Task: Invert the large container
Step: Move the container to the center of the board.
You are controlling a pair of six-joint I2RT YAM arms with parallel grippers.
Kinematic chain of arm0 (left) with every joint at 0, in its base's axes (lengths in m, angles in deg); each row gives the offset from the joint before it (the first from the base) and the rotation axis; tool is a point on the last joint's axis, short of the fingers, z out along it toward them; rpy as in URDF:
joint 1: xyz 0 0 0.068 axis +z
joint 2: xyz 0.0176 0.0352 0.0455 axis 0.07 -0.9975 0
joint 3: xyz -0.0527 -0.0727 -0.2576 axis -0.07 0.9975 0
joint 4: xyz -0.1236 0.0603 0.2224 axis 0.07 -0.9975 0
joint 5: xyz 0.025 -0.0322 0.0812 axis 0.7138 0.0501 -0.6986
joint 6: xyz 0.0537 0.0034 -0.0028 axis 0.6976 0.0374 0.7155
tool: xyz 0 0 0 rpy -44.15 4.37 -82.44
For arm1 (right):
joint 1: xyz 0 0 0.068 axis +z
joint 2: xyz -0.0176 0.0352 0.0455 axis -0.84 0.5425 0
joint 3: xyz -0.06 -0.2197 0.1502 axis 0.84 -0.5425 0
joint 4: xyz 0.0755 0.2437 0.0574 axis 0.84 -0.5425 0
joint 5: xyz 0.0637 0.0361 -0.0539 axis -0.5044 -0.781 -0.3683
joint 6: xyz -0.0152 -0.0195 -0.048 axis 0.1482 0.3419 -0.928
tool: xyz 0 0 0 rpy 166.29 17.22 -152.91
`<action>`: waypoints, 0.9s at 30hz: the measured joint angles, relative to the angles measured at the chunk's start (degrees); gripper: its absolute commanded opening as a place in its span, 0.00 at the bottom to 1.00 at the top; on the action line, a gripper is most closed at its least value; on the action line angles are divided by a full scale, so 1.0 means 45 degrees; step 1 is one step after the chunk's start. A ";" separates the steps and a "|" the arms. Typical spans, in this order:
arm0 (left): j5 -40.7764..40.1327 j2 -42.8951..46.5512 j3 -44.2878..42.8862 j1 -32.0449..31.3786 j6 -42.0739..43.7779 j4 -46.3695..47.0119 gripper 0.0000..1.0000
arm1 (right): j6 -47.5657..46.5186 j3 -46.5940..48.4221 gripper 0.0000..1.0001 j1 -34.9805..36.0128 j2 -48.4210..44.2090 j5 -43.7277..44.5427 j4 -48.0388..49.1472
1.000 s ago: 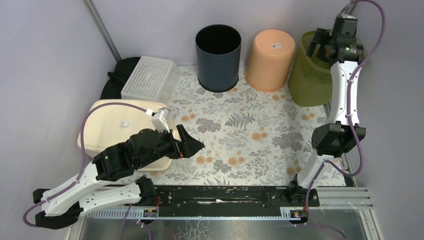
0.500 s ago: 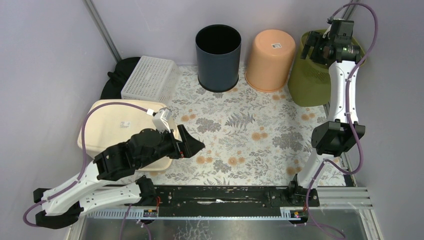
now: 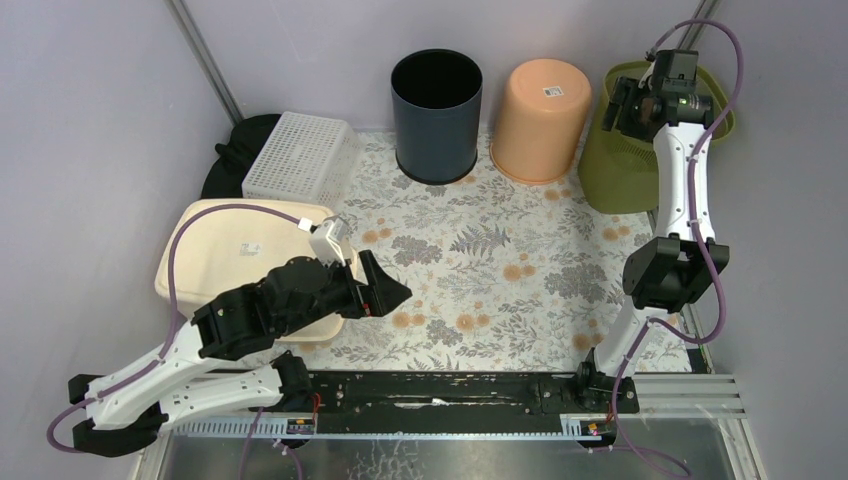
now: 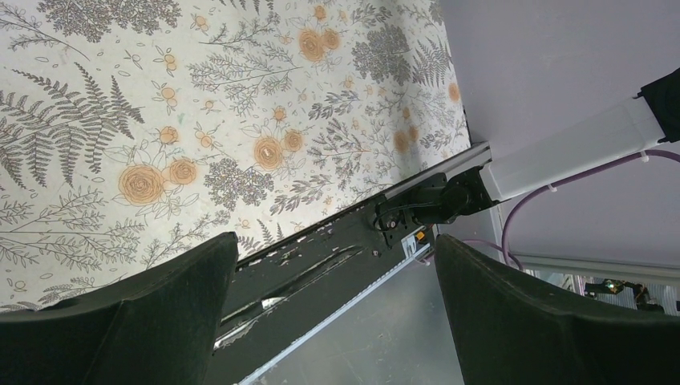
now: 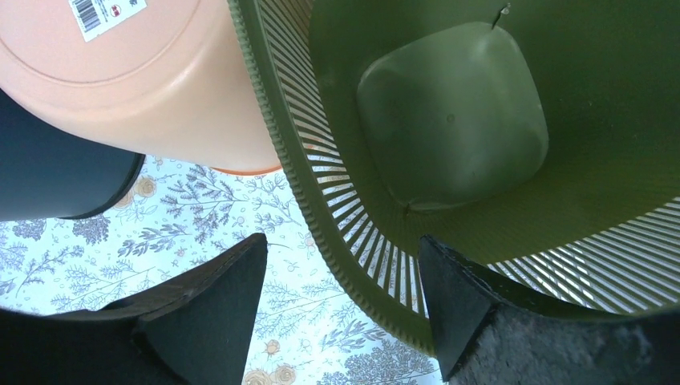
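I judge the flip barely begun. The green basket [image 3: 618,165] stands upright, mouth up, at the far right corner of the tabletop [image 3: 480,250], just beside the orange bucket [image 3: 543,115]. My right gripper [image 5: 341,241] has its jaws apart, straddling the basket's near rim, one inside and one outside, not clamped as far as I can see. Grasping, lifting and tipping are all left.

My left gripper [image 3: 388,291] hangs released and empty over the near tabletop.

The green basket is empty. The orange bucket sits inverted, as does the cream tub [image 3: 230,255]. The dark bin [image 3: 436,105] stands open, its inside too dark to read.
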State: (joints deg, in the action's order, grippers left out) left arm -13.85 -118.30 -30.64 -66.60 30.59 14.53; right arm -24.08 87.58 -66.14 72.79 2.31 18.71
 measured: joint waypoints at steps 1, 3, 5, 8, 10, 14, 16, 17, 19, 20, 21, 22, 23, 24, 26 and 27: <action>0.0010 0.0000 0.0019 0.0000 0.0000 0.0005 1.00 | 0.0000 -0.0039 0.73 0.0000 0.0000 0.0000 -0.0005; 0.0029 0.0010 0.0063 0.0000 0.0000 0.0010 1.00 | 0.0005 -0.0107 0.71 0.0000 0.0005 0.0000 -0.0019; 0.0034 0.0029 0.0063 0.0000 0.0000 0.0015 1.00 | 0.0034 -0.0155 0.69 0.0000 0.0005 0.0000 -0.0044; 0.0039 0.0078 0.0073 0.0000 0.0000 0.0019 1.00 | 0.0097 -0.0267 0.66 0.0000 0.0005 -0.0015 -0.0092; 0.0044 0.0097 0.0131 0.0000 0.0000 0.0049 1.00 | 0.0107 -0.0457 0.63 0.0015 0.0000 -0.0010 -0.0102; 0.0068 0.0180 0.0248 0.0000 0.0000 0.0083 1.00 | 0.0136 -0.0894 0.53 0.0160 0.0000 0.0053 -0.0355; 0.0078 0.0180 0.0296 0.0000 0.0000 0.0087 1.00 | 0.0175 -0.0981 0.49 0.0253 0.0000 0.0112 -0.0559; 0.0083 0.0180 0.0325 0.0000 0.0000 0.0087 1.00 | 0.0194 -0.1005 0.44 0.0316 0.0000 0.0136 -0.0661; 0.0083 0.0204 0.0355 0.0000 0.0000 0.0087 1.00 | 0.0228 -0.1005 0.33 0.0408 0.0000 0.0248 -0.0777; 0.0083 0.0223 0.0369 0.0000 0.0000 0.0102 1.00 | 0.0243 -0.1005 0.28 0.0457 0.0000 0.0301 -0.0845; 0.0087 0.0238 0.0398 -0.0005 0.0000 0.0117 1.00 | 0.0233 -0.1005 0.24 0.0510 0.0000 0.0345 -0.0869; 0.0087 0.0257 0.0437 0.0000 0.0000 0.0131 1.00 | 0.0204 -0.1001 0.20 0.0593 -0.0010 0.0408 -0.0889; 0.0087 0.0282 0.0476 0.0000 0.0000 0.0155 1.00 | 0.0146 -0.0996 0.17 0.0670 -0.0010 0.0583 -0.0884; 0.0092 0.0306 0.0515 -0.0005 0.0000 0.0165 1.00 | 0.0087 -0.0996 0.15 0.0758 -0.0019 0.0792 -0.0899; 0.0097 0.0389 0.0588 -0.0005 -0.0005 0.0180 1.00 | 0.0024 -0.0981 0.12 0.0899 -0.0165 0.1180 -0.0962; 0.0097 0.0452 0.0656 0.0000 -0.0010 0.0209 1.00 | 0.0015 -0.0981 0.11 0.0952 -0.0238 0.1302 -0.1044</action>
State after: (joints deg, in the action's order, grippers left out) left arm -13.41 -116.27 -27.69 -66.60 30.55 15.47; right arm -24.01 83.16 -61.85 71.72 8.16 14.01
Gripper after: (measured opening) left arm 0.997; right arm 0.178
